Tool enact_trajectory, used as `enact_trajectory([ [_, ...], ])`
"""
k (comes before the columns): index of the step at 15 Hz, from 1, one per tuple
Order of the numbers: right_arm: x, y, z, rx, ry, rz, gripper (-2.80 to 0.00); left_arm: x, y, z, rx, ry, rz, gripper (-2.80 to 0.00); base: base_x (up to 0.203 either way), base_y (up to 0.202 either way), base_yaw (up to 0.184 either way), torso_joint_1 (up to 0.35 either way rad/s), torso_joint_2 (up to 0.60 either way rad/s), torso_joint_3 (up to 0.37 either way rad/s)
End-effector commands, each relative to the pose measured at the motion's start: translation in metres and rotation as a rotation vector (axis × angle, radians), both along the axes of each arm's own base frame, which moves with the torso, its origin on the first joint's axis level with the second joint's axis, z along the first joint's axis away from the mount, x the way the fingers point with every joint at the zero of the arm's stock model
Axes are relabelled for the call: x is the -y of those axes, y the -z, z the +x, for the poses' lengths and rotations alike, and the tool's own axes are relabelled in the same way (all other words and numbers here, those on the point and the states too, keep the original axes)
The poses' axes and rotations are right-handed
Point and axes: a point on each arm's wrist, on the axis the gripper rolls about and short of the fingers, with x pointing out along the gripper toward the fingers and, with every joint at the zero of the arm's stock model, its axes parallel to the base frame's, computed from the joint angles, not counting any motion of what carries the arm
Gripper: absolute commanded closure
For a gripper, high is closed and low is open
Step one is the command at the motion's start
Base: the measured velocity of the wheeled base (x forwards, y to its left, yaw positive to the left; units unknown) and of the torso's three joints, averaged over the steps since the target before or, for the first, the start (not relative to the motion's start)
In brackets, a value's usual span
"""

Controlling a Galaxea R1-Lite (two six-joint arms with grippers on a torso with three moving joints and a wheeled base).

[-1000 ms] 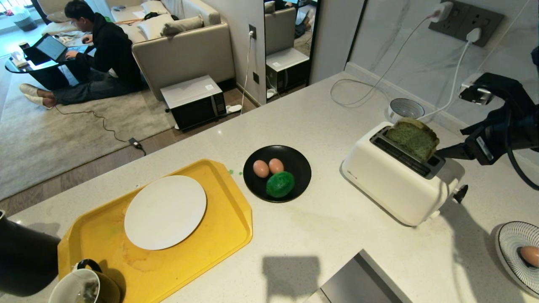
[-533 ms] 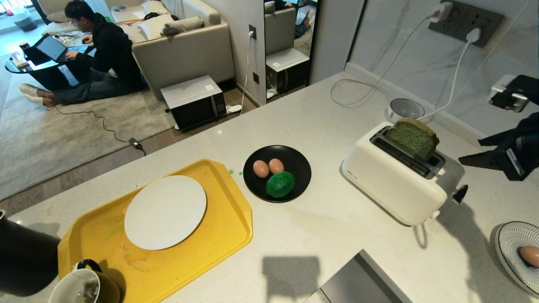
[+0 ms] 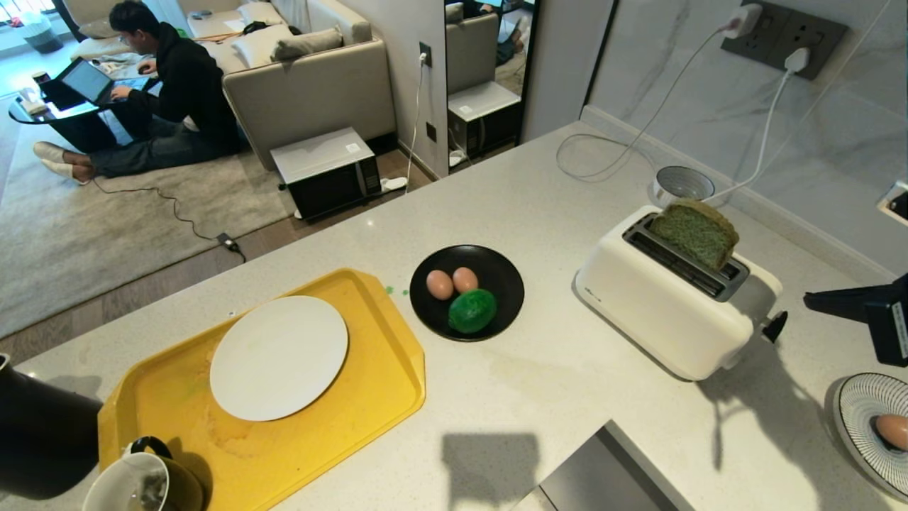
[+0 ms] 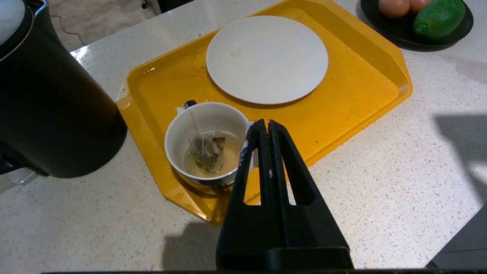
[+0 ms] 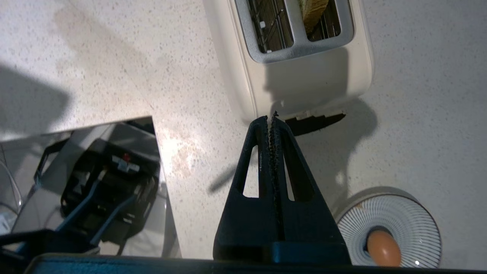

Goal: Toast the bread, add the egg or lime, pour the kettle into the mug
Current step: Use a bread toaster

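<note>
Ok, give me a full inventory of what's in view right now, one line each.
pale green bread slice: one, standing half out of the toaster's rear slot
white two-slot toaster: one, right side of the counter
pinkish-brown eggs: two on the black plate, one on the striped plate
bumpy green lime: one, black plate, beside the eggs
round black plate: one, counter centre
striped plate: one, far right
yellow plastic tray: one, left
white round plate: one, on the tray
dark mug: one, white inside, teabag in it, on the tray corner
black kettle: one, left of the tray
person: one, seated on the floor, at a laptop
left gripper: shut, beside the mug
right gripper: shut, beside the toaster's end
</note>
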Motion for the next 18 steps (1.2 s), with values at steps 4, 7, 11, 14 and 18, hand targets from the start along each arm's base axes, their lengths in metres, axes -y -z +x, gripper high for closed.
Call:
enact_trajectory([
  [4,0.004,0.048,0.025,0.067,-0.005,0.021,0.0,0.0,0.0,0.0,0.0,-0.001,0.0,0.0,0.0,0.0,0.0,0.0,0.0,0.0],
  [7,0.019,0.062,0.034,0.047,0.058,0.019,0.0,0.0,0.0,0.0,0.0,-0.001,0.0,0.0,0.0,0.0,0.0,0.0,0.0,0.0],
  [11,0.038,0.068,0.041,0.026,0.121,0.033,0.0,0.0,0.0,0.0,0.001,-0.001,0.0,0.0,0.0,0.0,0.0,0.0,0.0,0.0],
  [14,0.04,0.072,0.046,0.008,0.106,0.042,0.0,0.0,0.0,0.0,0.0,-0.001,0.0,0.0,0.0,0.0,0.0,0.0,0.0,0.0],
  [18,0.04,0.075,0.052,-0.003,0.08,0.042,0.0,0.0,0.0,0.0,0.0,-0.001,0.0,0.0,0.0,0.0,0.0,0.0,0.0,0.0],
])
